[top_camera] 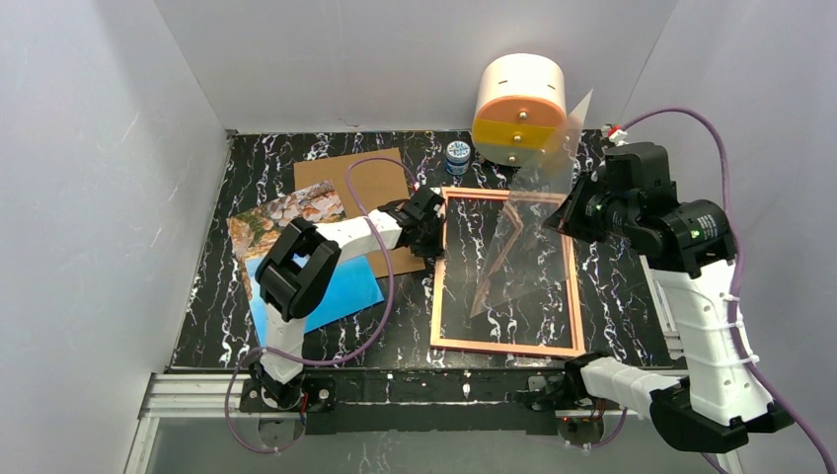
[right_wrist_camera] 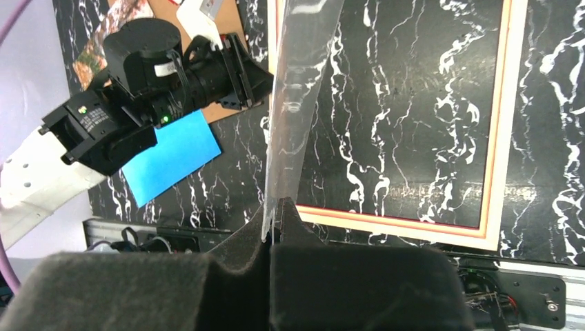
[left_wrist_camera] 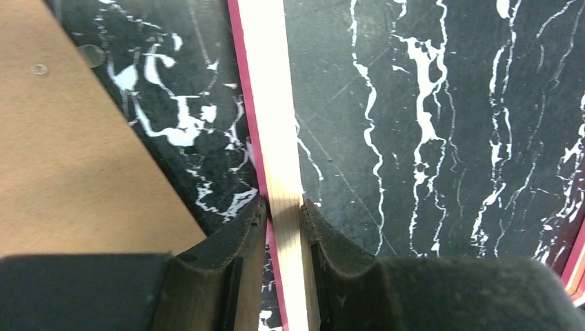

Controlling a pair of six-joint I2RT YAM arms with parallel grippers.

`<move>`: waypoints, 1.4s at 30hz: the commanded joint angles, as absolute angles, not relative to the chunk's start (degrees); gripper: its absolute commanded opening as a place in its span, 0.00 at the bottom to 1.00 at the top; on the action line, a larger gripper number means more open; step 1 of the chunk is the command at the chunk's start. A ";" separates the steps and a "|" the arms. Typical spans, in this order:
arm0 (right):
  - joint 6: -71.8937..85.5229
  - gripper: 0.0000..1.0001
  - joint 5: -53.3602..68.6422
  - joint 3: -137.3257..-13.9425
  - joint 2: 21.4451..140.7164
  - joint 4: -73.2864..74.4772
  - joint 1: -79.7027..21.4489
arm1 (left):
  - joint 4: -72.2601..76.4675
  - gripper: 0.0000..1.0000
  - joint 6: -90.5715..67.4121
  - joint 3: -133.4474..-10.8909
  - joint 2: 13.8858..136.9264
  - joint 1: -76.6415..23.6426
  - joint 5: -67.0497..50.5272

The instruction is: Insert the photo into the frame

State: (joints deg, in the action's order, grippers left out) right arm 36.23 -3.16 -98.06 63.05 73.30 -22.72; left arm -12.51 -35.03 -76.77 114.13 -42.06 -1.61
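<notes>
Desk: black marble-patterned desk [top_camera: 607, 286] with white veins, enclosed by pale walls.
Frame: the thin pink-red and tan-orange rectangular picture frame [top_camera: 437, 296] lies flat near the middle of the desk, tan-orange rim up. The marble shows through its opening.
Left hand: the left hand [left_wrist_camera: 284, 210] reaches across to the frame's left rim. Its 2 fingers [left_wrist_camera: 252, 227] press against either side of the pale rim, clamped on it.
Right hand: the right hand [right_wrist_camera: 274, 217] is clenched tight on one edge of a clear rectangular plastic pane [top_camera: 538, 193].
Pane: raised out of the frame and standing tilted above its right half, with the rim's orange glinting in it. Whether its lower edge touches the desk cannot be told.
Photo: the large rectangular paper print of a coast [top_camera: 281, 219] lies picture side up on the desk, left of the frame and apart from it. The brown rocks are at the far end and the blue at the near end. The left arm crosses over its middle.
Backing: a brown cardboard board [top_camera: 370, 178] lies flat beyond the photo, partly under its far corner and stopping just short of the frame's left rim.
Far edge: a white cylinder with an orange face [top_camera: 520, 99] stands there, with 1 small blue-lidded jar [top_camera: 457, 155] beside it.
</notes>
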 commanded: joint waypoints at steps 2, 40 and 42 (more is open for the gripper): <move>36.17 0.01 4.45 -93.14 61.19 63.86 -22.59 | -23.25 0.16 -30.05 -71.33 113.43 -37.83 6.56; 47.67 0.01 32.11 -50.27 59.04 6.43 -22.92 | -26.28 0.43 -34.01 -67.96 95.61 -11.79 -17.13; 48.12 0.01 32.01 -49.84 58.88 5.42 -22.99 | -26.44 0.43 -33.40 -68.11 96.15 -11.40 -17.29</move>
State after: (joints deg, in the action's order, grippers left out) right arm 45.21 30.83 -49.78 60.64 17.63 -22.74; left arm -23.94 -33.69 -68.88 96.57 -12.60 -16.71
